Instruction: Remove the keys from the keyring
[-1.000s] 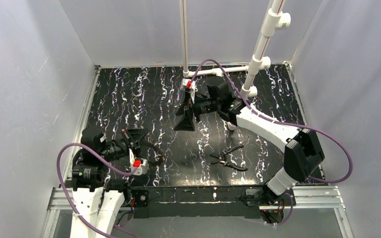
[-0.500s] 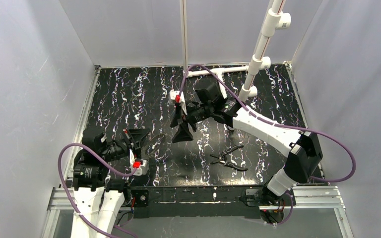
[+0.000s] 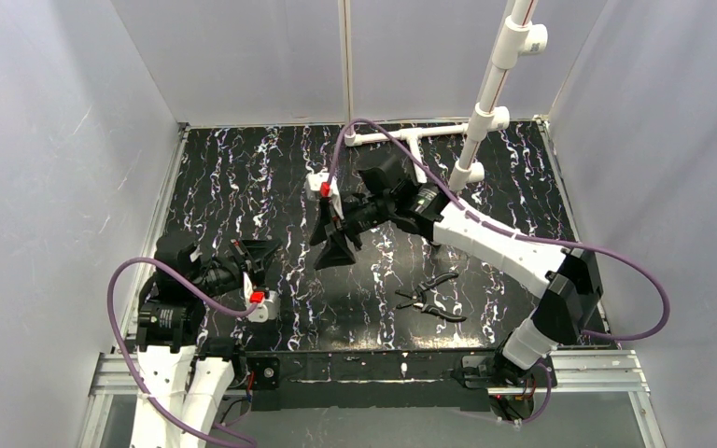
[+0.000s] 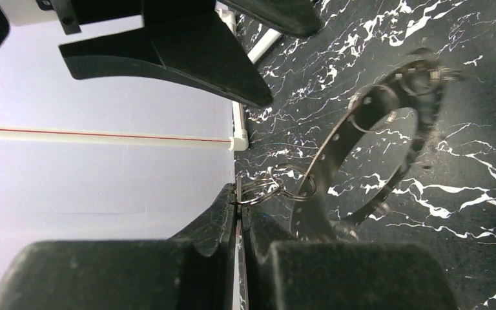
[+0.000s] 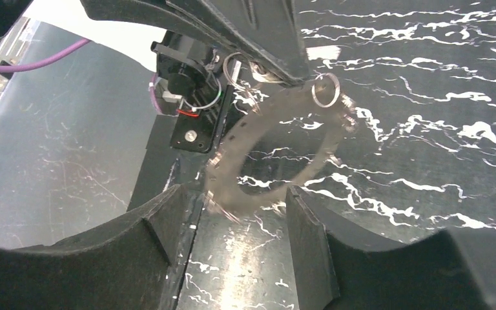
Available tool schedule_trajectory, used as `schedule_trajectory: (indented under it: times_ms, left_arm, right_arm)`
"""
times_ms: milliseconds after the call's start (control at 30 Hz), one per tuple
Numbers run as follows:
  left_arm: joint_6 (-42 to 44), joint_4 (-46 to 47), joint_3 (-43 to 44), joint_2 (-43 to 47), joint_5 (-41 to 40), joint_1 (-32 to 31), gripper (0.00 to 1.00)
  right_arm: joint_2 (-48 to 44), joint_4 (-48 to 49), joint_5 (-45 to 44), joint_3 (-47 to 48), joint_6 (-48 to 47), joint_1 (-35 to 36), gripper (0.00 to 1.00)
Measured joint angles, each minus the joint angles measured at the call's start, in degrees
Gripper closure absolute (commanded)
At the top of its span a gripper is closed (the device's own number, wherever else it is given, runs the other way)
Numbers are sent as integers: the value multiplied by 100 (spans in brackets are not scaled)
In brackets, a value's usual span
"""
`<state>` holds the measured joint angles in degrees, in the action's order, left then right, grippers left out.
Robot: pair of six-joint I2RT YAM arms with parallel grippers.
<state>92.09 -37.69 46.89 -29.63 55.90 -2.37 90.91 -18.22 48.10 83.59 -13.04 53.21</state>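
Right tool shifted left | keyring tilted, hanging from left tool

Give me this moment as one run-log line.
left pincer: shut on small ring linked to keyring | right pincer: open, jaws short of keyring | pliers: lying unused

A lab test cell: grey walls, white pipe frame, marbled table.

The silvery-grey metal keyring, a wide rough band with small holes and a hollow centre, hangs tilted in the air. It is held by a small wire ring on its band, which my left gripper pinches.
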Motion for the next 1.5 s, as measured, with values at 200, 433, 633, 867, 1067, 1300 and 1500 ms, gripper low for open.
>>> schedule_trajectory:
  times_ms: [200, 433, 633, 867, 1067, 1300, 1500]
  left_arm:
    - [-175, 9, 76, -76, -7, 0, 100]
    - [-299, 17, 83, -74, -7, 0, 100]
    - [-341, 20, 83, -22, 0, 0, 100]
    - [-442, 20, 83, -11, 0, 0, 100]
    - [-577, 20, 85, -13, -2, 0, 100]
    - [-686, 20, 85, -22, -24, 0, 100]
    - [-796, 20, 164, -144, -96, 0, 100]
  right_arm:
    - [306, 140, 7, 35, -7, 219, 39]
    - [492, 247, 24, 184, -72, 232, 46]
    - [505, 411, 136, 278, -20, 251, 52]
    - [577, 785, 157, 291, 310, 297, 57]
    - [684, 1095, 146, 291, 634, 323, 60]
    - [697, 1333, 149, 289, 861, 428, 61]
    - [697, 1397, 151, 280, 920, 496, 59]
